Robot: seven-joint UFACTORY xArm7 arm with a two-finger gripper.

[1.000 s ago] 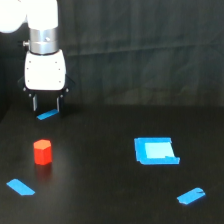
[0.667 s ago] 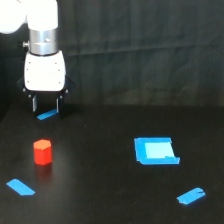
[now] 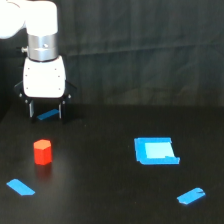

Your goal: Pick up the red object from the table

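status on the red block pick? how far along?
Nothing looks done: the red object sits on the table, untouched. In hand: the gripper hangs behind the block in the exterior view, fingers apart and holding nothing; a blue tape strip shows between them. Left: line up over the block, descend, close, lift.
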